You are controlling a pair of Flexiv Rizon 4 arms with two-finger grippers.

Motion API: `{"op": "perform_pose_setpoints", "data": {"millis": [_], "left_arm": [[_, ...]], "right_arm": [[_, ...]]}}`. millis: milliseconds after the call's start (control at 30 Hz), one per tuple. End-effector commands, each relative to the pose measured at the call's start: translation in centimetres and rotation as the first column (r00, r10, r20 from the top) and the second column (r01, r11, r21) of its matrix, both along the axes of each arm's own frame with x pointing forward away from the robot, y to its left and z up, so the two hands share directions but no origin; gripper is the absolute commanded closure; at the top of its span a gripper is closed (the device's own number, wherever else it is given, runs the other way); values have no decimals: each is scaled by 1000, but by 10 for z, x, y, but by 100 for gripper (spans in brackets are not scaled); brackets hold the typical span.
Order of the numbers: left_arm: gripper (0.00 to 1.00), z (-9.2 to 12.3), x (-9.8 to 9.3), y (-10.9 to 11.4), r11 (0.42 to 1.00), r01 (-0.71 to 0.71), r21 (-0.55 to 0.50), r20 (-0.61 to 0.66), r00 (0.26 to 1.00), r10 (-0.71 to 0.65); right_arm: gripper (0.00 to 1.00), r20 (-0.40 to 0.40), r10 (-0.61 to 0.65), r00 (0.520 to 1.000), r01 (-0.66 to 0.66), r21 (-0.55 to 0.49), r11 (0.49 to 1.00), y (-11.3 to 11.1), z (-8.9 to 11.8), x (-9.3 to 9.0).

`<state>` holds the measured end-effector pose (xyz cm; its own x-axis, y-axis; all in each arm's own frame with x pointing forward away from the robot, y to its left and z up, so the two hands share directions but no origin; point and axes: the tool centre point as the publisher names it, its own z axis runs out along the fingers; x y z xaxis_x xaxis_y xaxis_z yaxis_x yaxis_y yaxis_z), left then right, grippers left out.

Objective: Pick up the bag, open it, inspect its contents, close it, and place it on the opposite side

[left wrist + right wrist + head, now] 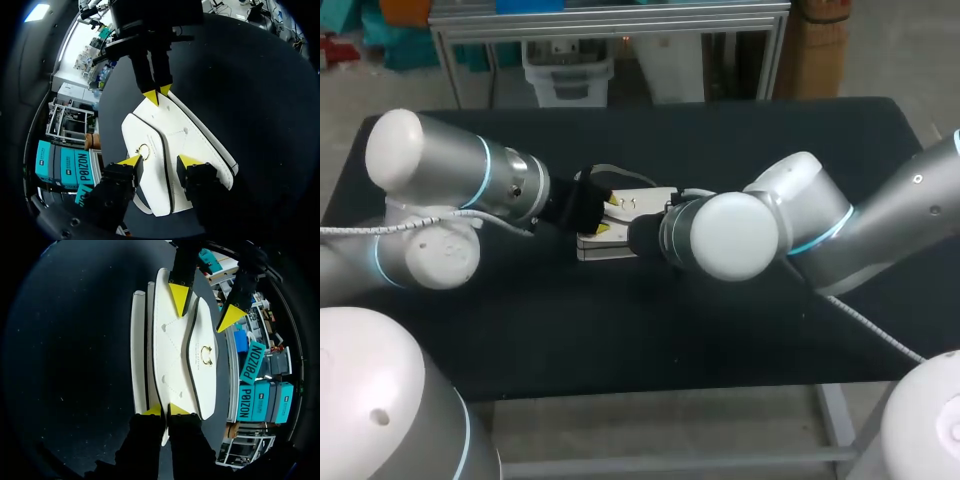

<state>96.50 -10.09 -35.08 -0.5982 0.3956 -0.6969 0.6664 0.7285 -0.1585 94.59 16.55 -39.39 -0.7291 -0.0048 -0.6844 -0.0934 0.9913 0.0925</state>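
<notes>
Bag [642,199] partly hidden from above, left pincer [160,160] spread astride its flap [151,175]

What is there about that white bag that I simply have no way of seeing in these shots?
- Inside of the bag: every view; its flap lies closed.
- Part of the bag, head view: covered by the left arm and right arm, which also mostly hides the right gripper there.
- Bag's underside: every view; it lies flat on the table.
- Ring clasp detail: too small.
</notes>
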Motion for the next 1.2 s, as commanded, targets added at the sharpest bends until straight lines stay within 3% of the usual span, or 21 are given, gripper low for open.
{"op": "perform_pose_setpoints", "data": {"millis": [33, 300, 500, 533, 733, 1200], "left_arm": [[52, -8, 5, -7, 1000, -14, 3, 16, 1000, 13], [58, -11, 20, -7, 996, -91, -12, 44, 995, 92], [87, -5, 29, -2, 993, -116, -38, 44, 992, 118], [100, -4, 31, -1, 992, -119, -46, 36, 992, 121], [100, 5, 42, 2, 992, -93, -86, -46, 995, 89], [100, 50, 62, 20, 973, -150, -175, -244, 964, 105]], "right_arm": [[100, 4, 1, 1000, -1, 3, 1000, -2, -6, 0], [100, 4, 1, 1000, -1, 3, 1000, -2, -6, 0], [100, 4, 1, 1000, -1, 3, 1000, -2, -6, 0], [100, 4, 1, 1000, -1, 3, 1000, -2, -6, 0], [100, 4, 1, 1000, -1, 3, 1000, -2, -6, 0], [100, 4, 1, 1000, -1, 3, 1000, -2, -6, 0]]}}
